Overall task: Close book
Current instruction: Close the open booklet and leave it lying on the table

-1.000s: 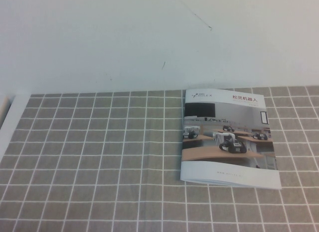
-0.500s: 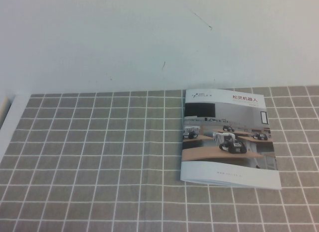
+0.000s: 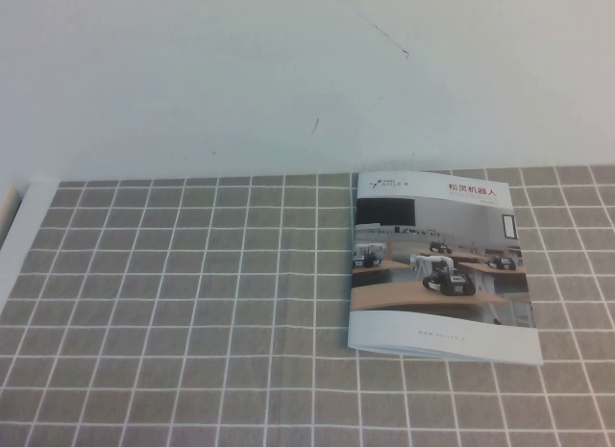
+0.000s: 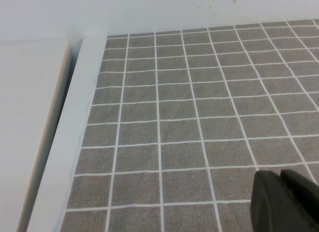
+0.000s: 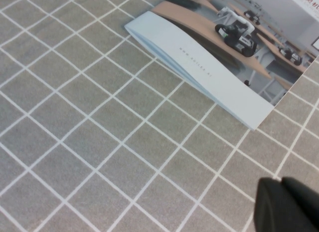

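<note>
On checked cloth [image 3: 192, 274], closed book [image 3: 437, 264], right hand [image 5: 281, 194] near its corner, left hand [image 4: 280, 189] over bare cloth, both cropped, pinched together

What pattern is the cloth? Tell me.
Cloth grey, white grid; high view. Left gripper, right gripper hover above it.

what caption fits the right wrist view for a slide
Closed white photo-cover booklet on grey grid-checked tablecloth, right gripper shut above the cloth nearby; left gripper shut over bare cloth

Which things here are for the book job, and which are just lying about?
Job: book, shut, on the cloth; right gripper, above cloth near the book; left gripper, above cloth by the table edge.
Lying about: cloth, table, wall.
</note>
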